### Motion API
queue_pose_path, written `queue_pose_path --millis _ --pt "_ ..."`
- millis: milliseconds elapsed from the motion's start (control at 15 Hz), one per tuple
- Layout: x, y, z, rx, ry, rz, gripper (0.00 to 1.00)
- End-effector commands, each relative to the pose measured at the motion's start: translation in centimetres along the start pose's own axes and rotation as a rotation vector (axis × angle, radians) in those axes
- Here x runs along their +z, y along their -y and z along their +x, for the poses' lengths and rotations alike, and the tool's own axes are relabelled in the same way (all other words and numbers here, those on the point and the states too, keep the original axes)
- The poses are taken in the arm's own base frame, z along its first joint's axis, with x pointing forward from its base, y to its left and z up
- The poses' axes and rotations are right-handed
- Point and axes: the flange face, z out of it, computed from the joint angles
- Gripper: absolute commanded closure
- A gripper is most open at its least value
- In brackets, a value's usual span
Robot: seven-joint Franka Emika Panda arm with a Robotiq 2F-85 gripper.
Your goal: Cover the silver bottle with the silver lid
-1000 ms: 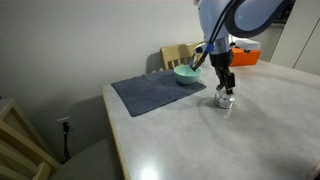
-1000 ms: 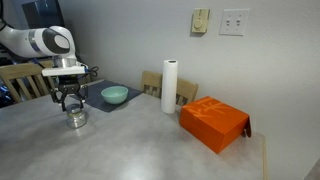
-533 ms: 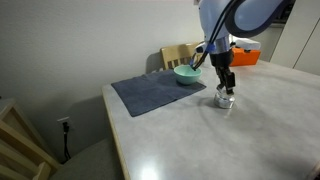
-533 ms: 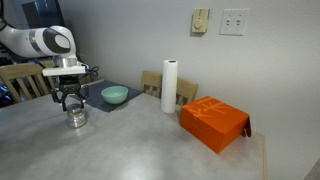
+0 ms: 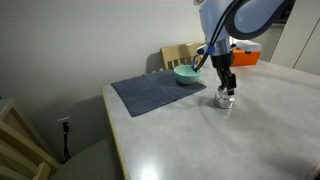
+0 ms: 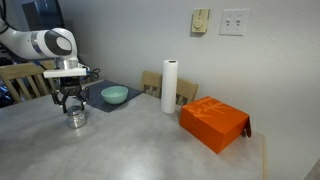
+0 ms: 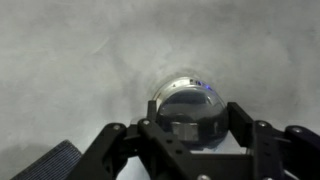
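The silver bottle (image 5: 225, 102), a small squat shiny cylinder, stands on the grey table and also shows in an exterior view (image 6: 76, 121). My gripper (image 5: 226, 91) hangs straight above it, also seen from the other side (image 6: 72, 107). In the wrist view the gripper (image 7: 193, 128) is shut on the silver lid (image 7: 195, 108), a round shiny disc held between the two fingers. The lid sits right over the bottle, whose rim (image 7: 185, 82) peeks out beyond it. I cannot tell whether the lid touches the rim.
A teal bowl (image 5: 186, 74) sits on a dark grey mat (image 5: 148, 93) beside the bottle. A tall white roll (image 6: 170, 87) and an orange box (image 6: 214, 122) stand farther along the table. A wooden chair (image 5: 177, 54) is behind the table.
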Motion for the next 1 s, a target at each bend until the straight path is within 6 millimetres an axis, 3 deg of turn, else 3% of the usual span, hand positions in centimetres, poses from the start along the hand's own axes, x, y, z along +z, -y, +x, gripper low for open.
queue_pose_path --millis 0,467,533,600,800,933 --pt "0.8 -0.2 -0.3 -0.014 0.014 0.027 0.56" --pt "2.0 -0.2 -0.3 -0.015 0.026 0.045 0.56" --pt "2.1 -0.2 -0.3 -0.013 0.029 0.048 0.47" --pt "2.1 -0.3 -0.3 -0.009 0.027 0.049 0.08" --pt "1.9 -0.3 -0.9 0.032 0.044 0.032 0.0" --pt "0.9 -0.1 -1.7 0.086 0.038 -0.002 0.0"
